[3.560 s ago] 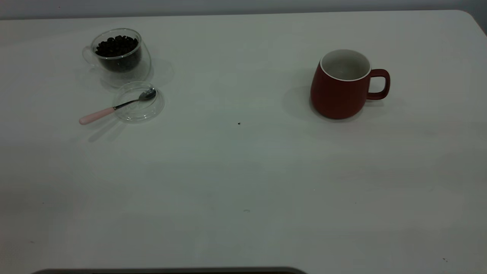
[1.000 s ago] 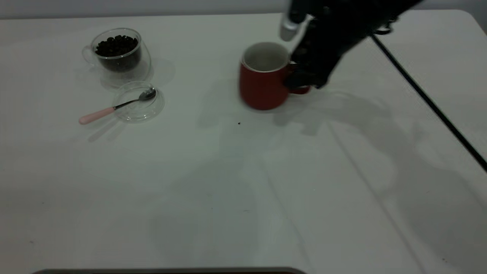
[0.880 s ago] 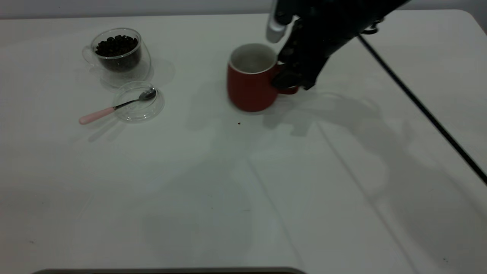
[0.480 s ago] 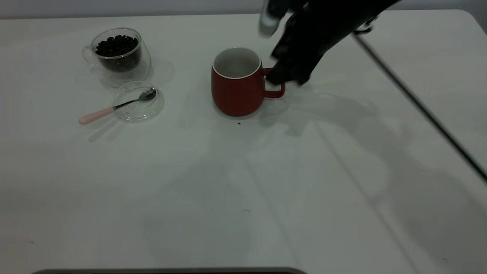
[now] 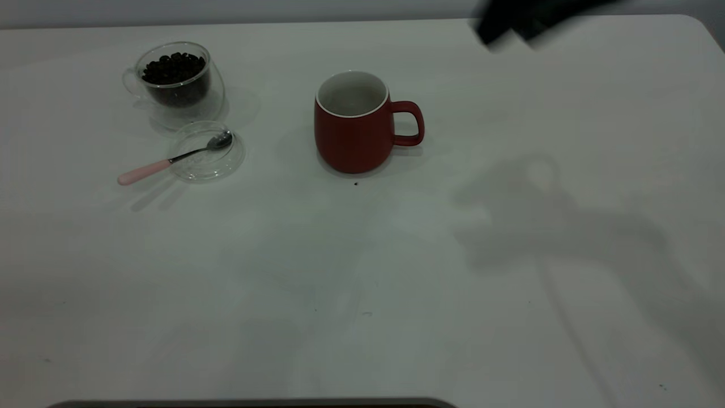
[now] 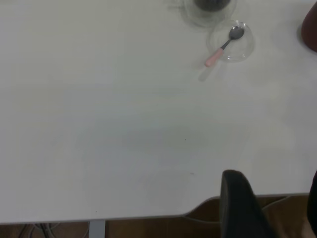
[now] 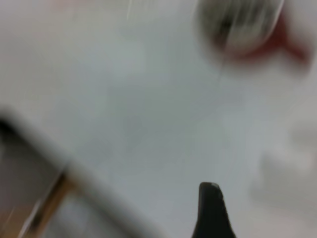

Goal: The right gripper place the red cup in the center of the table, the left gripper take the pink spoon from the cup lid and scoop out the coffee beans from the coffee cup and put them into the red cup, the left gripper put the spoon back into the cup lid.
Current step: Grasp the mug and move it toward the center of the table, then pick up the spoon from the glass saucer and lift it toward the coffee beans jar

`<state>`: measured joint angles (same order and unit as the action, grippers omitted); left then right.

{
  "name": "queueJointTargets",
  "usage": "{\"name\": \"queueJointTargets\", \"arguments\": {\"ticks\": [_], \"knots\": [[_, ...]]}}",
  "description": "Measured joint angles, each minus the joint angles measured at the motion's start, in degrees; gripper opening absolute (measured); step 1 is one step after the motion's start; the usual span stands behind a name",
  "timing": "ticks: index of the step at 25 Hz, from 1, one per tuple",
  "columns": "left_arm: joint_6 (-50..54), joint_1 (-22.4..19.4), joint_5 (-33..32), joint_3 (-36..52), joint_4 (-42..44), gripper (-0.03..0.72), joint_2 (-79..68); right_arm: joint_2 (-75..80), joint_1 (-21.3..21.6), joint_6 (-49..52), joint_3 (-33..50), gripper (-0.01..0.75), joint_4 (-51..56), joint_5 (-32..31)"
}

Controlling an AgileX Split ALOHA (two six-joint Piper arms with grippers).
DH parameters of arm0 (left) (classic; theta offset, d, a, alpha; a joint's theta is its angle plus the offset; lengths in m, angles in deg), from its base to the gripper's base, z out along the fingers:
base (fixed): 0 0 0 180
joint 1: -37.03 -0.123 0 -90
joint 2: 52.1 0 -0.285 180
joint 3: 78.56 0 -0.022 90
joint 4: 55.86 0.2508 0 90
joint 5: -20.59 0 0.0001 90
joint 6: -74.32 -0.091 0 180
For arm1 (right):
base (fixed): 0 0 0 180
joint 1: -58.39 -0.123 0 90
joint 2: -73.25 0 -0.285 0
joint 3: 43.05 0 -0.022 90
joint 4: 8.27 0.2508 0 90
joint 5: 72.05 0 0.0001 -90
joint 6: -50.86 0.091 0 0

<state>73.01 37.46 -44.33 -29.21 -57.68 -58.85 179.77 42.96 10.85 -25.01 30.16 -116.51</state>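
The red cup (image 5: 352,136) stands upright near the middle of the table (image 5: 362,272), handle to the right, with nothing touching it. At the back left, the coffee cup (image 5: 177,79) holds coffee beans (image 5: 173,68). In front of it lies the cup lid (image 5: 218,164) with the pink spoon (image 5: 148,169) resting across it, bowl in the lid. My right gripper (image 5: 512,25) is a blur high at the back right, away from the cup, and open (image 7: 267,218). My left gripper (image 6: 275,201) hangs open past the table edge, far from the spoon (image 6: 215,55).
The table's edge (image 6: 148,217) runs just under the left gripper. A tiny dark speck (image 5: 355,183) lies in front of the red cup. The right arm's shadow (image 5: 544,221) falls across the right half of the table.
The right gripper carried the red cup leftward to the middle, set it down, let go of the handle, and has pulled up and away to the back right. Spoon, lid and coffee cup have not moved.
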Motion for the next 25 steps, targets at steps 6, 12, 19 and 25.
{"name": "queueJointTargets", "arguments": {"ticks": [6,12,19,25], "knots": [[0.0,0.0,0.0,0.0,0.0,0.394,0.0,-16.6,0.0,32.6,12.7,0.564,-29.2,-16.3],[0.0,0.0,0.0,0.0,0.0,0.394,0.0,-34.9,0.1,42.4,27.2,0.564,-39.5,-20.1],[0.0,0.0,0.0,0.0,0.0,0.394,0.0,-56.4,9.2,42.4,30.7,0.564,-40.5,-19.3],[0.0,0.0,0.0,0.0,0.0,0.394,0.0,-75.7,12.4,42.0,32.2,0.564,-41.5,-18.6]]}}
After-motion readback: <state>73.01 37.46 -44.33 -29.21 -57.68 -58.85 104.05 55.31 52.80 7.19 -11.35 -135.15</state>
